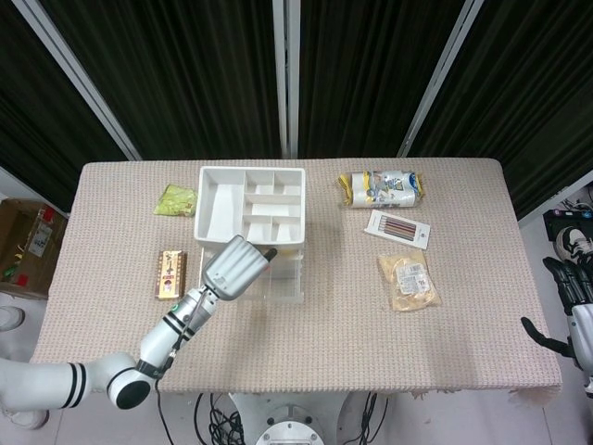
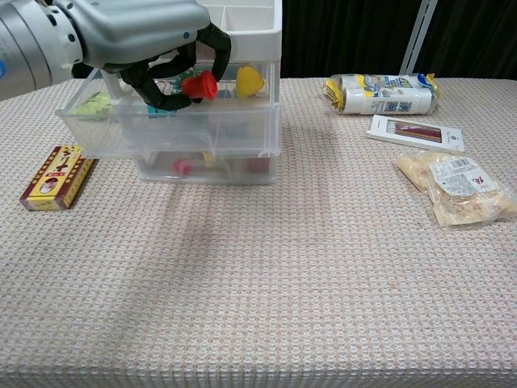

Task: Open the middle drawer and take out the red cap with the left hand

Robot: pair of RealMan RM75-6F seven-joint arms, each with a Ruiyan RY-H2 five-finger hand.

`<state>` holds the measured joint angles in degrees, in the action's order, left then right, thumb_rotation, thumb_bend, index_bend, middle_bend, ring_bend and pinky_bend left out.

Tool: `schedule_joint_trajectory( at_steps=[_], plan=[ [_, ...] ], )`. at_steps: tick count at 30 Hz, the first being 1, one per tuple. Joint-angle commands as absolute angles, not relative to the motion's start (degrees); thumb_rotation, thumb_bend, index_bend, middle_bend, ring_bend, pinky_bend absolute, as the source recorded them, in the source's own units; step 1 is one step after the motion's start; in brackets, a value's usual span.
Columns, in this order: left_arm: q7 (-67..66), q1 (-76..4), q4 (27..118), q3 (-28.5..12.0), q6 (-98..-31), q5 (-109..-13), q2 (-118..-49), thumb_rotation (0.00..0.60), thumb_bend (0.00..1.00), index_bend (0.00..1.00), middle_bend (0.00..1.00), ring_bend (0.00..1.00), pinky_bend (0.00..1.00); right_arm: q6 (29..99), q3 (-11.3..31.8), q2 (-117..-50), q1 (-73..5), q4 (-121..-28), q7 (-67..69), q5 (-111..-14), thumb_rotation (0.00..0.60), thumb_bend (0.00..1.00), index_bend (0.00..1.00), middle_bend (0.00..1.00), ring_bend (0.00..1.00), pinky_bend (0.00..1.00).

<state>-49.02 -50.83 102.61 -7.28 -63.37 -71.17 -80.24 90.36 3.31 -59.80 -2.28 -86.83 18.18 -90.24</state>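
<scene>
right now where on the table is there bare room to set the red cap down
Bare cloth spans the near table, in front of the drawer unit and between it and the snack bag. It is clear of the matchbox and the right-hand packets. The left hand holds the red cap.
</scene>
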Motion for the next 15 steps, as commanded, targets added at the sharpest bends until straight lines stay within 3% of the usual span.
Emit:
schedule_joint_trajectory(
  at_steps=[1, 7, 15],
  plan=[
    [-46.8, -49.1, 105.3, -6.8, -66.8, -76.0, -78.1, 0.600, 0.38, 0.52, 0.86, 0.92, 1.00, 90.3, 3.3, -59.8, -2.3, -86.8, 18.3, -90.3, 0.600, 0.17, 0.00, 0.09, 0.00, 0.04],
    [-40.0, -47.0, 105.3, -4.5, -73.3, -91.6, -77.6, 0.600, 0.39, 0.52, 0.85, 0.91, 1.00, 90.4, 3.3, -60.0, -2.4, -86.4, 18.6, -90.5, 0.600, 0.17, 0.00, 0.09, 0.00, 0.04],
    [-39.6, -48.5, 100.6, -0.5, -69.7, -102.7, -84.6, 0.600, 0.39, 0.51, 0.84, 0.90, 1.00, 90.7, 2.8, -60.5, -2.2, -85.8, 19.2, -91.1, 0.600, 0.17, 0.00, 0.09, 0.00, 0.04]
  ],
)
